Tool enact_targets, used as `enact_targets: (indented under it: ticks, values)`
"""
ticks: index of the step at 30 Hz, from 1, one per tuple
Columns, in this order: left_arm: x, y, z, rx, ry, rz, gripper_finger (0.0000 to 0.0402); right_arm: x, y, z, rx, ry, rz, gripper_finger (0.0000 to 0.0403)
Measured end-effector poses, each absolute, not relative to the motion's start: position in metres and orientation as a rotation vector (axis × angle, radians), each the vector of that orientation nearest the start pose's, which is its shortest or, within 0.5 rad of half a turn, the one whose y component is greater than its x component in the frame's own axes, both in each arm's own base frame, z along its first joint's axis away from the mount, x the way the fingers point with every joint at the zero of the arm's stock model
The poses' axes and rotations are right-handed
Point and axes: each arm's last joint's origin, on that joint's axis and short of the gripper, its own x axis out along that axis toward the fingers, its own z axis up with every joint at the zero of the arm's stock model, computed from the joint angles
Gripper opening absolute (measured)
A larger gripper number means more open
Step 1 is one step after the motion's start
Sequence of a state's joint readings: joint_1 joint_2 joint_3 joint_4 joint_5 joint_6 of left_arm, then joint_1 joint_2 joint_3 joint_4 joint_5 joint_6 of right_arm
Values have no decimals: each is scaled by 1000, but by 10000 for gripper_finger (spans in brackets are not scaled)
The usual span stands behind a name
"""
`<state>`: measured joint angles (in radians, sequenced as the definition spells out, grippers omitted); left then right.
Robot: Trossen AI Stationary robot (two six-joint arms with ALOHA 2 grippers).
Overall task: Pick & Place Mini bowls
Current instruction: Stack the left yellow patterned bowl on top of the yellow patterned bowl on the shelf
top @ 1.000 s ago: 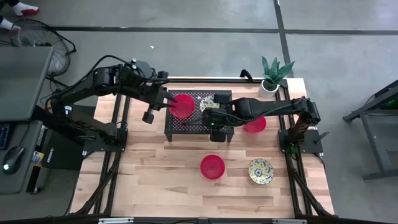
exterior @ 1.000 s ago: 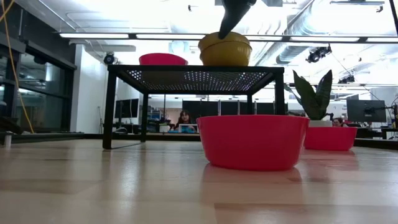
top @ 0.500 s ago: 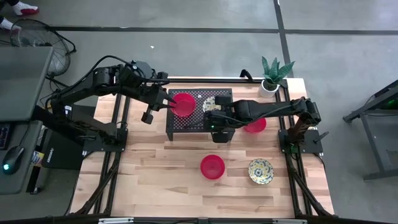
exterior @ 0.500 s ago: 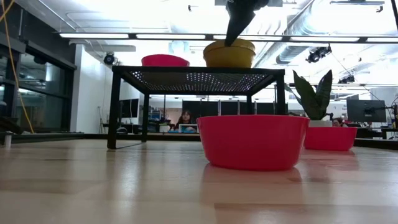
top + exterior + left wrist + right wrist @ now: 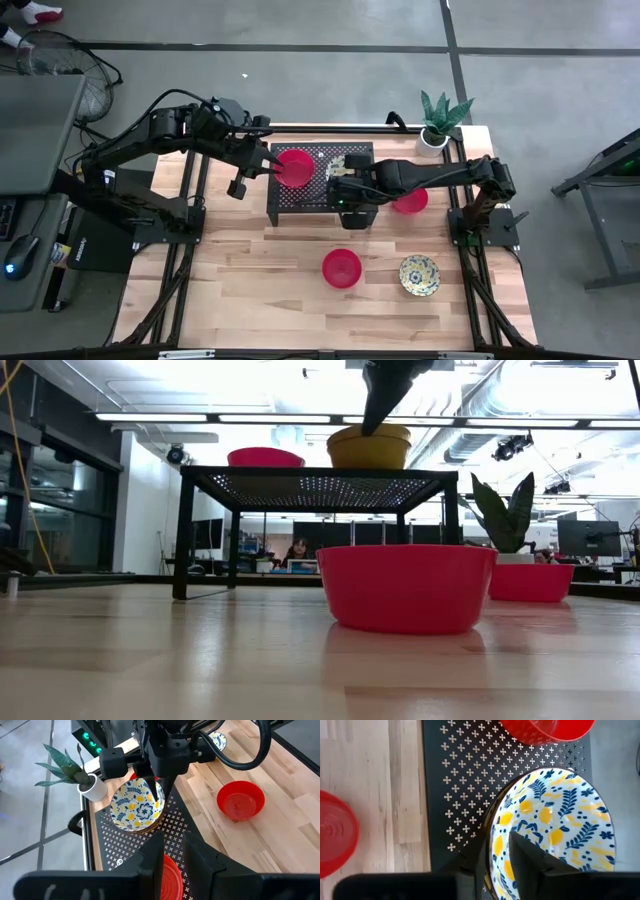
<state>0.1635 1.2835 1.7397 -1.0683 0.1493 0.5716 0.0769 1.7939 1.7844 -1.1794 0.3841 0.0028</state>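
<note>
Both grippers are over the rack [image 5: 300, 200], left gripper [image 5: 277, 168] empty above a red bowl [image 5: 296, 168], right gripper [image 5: 155, 796] opening at the rim of a floral bowl [image 5: 136, 810]; pull away clenched and a bowl tips off onto the counter [image 5: 250, 280].

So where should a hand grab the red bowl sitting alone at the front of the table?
By its rim, coming straight down from above. The red bowl sits upright and open on the bare table, so one finger can go inside the thin wall and one outside.
</note>
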Motion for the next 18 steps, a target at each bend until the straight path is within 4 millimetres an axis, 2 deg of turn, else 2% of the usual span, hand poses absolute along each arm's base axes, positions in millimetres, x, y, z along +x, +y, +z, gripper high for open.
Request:
enact_targets:
  ticks: [9,18]
  values:
    - [215,31,463,458,590,-159,65,361,18,339,-249,1120,-252,134]
    - [215,31,463,457,594,-160,65,359,16,367,-273,1050,-280,140]
